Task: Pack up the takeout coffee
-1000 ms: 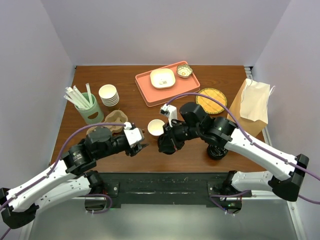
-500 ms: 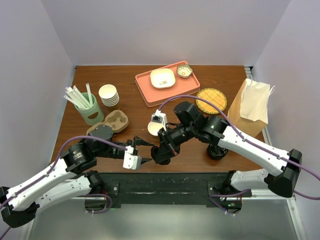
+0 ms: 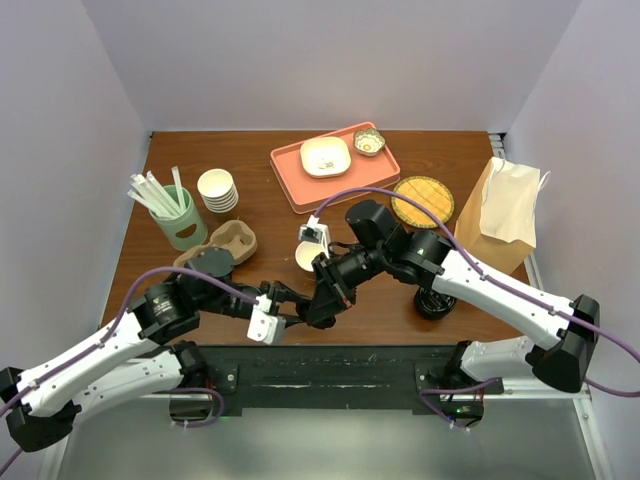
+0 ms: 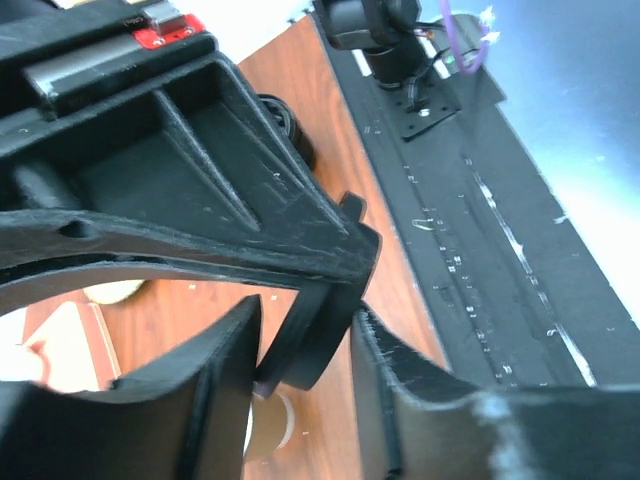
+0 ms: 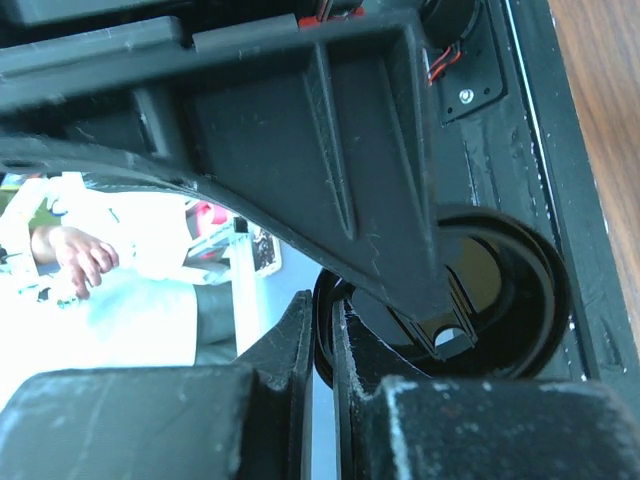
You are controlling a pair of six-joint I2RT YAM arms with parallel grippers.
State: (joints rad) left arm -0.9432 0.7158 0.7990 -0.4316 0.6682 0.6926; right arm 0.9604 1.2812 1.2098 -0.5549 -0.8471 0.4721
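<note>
Risk: R gripper (image 5: pixel 322 310) pinches black lid (image 5: pixel 490 265) by thin rim only, lower ctr of top view, L gripper (image 4: pixel 305 330) half-spread right beside; mistimed handover → lid twists out, drops, open paper cup (image 3: pixel 309 256) at frame ctr left uncapped.

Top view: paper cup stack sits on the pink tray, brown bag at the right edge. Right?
No: the paper cup stack stands on the table, left of the pink tray. The brown bag is at the right edge, as the top view shows.
</note>
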